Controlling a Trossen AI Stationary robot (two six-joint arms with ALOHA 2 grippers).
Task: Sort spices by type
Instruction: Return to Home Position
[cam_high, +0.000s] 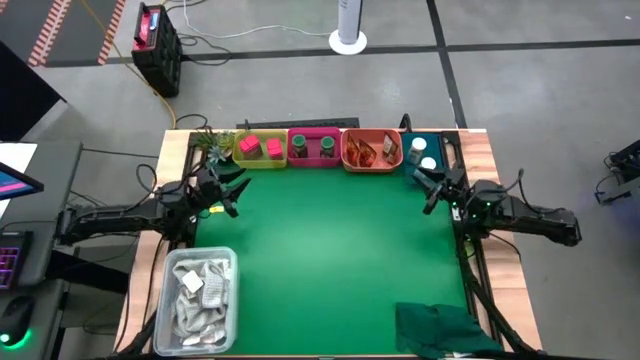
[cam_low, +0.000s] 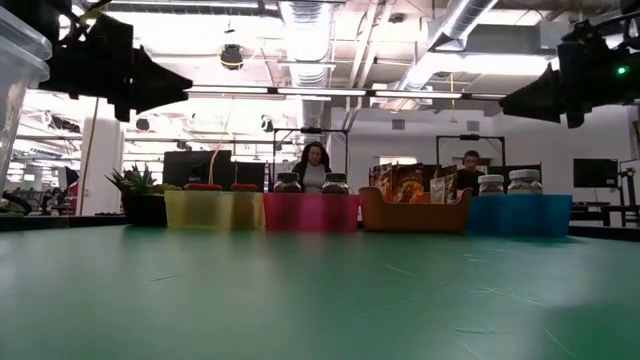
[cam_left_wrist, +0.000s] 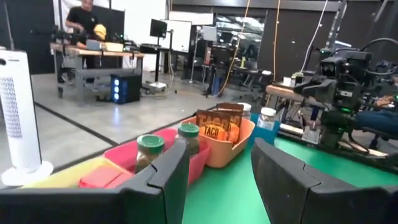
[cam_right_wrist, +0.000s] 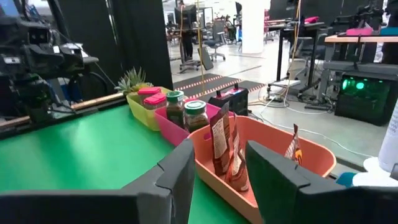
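Now: my left end effector (cam_high: 228, 192) and right end effector (cam_high: 434, 188) hover mid-left and mid-right over the table (cam_high: 330, 250), fingers parted, holding nothing. Upper centre of the high view: pink boxes (cam_high: 249, 145) in yellow tray (cam_low: 212, 210), dark green jars (cam_high: 300, 146) in pink tray (cam_low: 310, 212), packets (cam_high: 365, 152) in orange tray (cam_low: 412, 217), white-capped jars (cam_high: 418, 146) in teal tray (cam_low: 520, 215).

In the low view the yellow plastic tray (cam_low: 213, 212) hides all but the tops of the 2 pink boxes (cam_low: 205, 186). The clear plastic tub (cam_low: 15, 70), at the table's 7 o'clock, is cut by that view's left edge.

Open-plan robotics lab, exposed ceiling ducts (cam_low: 303, 30), workbenches (cam_left_wrist: 93, 51) with monitors (cam_left_wrist: 159, 28), concrete floor (cam_high: 300, 90)
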